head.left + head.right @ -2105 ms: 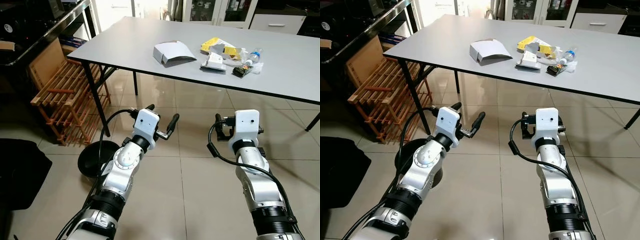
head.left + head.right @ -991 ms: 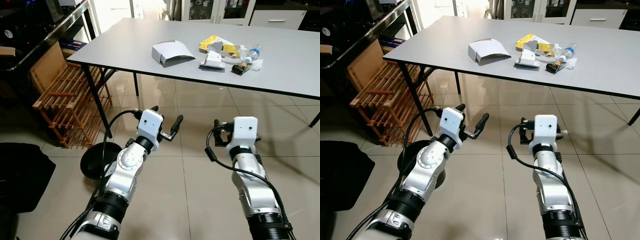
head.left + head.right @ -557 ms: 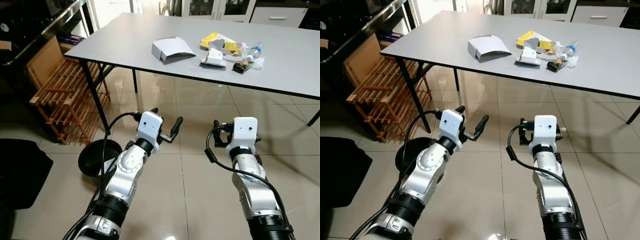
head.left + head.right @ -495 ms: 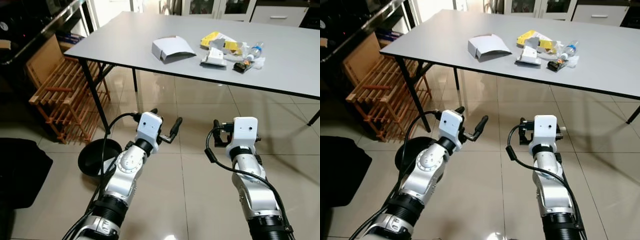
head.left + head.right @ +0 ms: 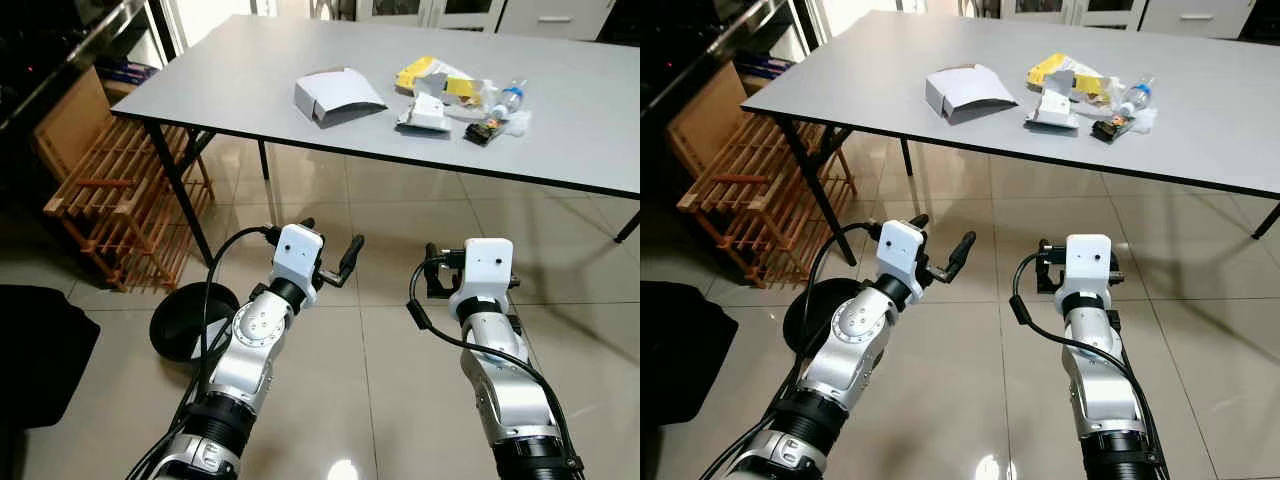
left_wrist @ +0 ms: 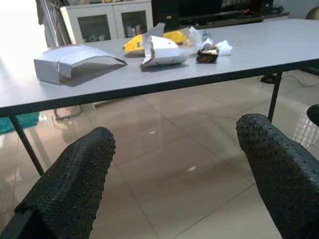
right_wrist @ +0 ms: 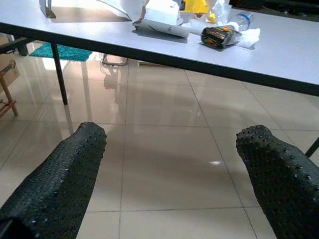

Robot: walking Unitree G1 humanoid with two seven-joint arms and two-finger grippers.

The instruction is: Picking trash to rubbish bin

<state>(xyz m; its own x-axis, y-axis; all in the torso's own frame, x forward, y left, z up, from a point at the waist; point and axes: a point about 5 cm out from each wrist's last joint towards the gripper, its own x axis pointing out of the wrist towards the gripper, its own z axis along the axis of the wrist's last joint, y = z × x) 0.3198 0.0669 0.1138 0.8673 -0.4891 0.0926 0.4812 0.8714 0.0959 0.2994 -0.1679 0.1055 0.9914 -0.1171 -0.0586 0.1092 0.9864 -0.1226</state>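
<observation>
Trash lies on a grey table [image 5: 250, 70] ahead: a flattened white cardboard box [image 5: 337, 97], a yellow wrapper [image 5: 425, 72], a small white carton [image 5: 424, 115], a dark wrapper [image 5: 483, 132] and a plastic bottle [image 5: 507, 97]. A round black bin [image 5: 188, 322] stands on the floor beside the table's near left leg. My left gripper [image 5: 327, 238] hangs open over the tiles, short of the table edge, nothing between its fingers [image 6: 70, 184]. The right gripper [image 7: 169, 184] is open too, level with the left, its fingers [image 7: 60, 179] aimed under the table edge.
A wooden slatted rack [image 5: 110, 190] stands at the left behind the table leg [image 5: 185, 205]. A black bag [image 5: 40, 350] lies on the floor at the lower left. Glossy tiled floor [image 5: 370, 330] stretches between me and the table.
The camera has moved a little forward and tilted down, so the table sits slightly nearer. Both arms hold the same pose and both grippers stay open.
</observation>
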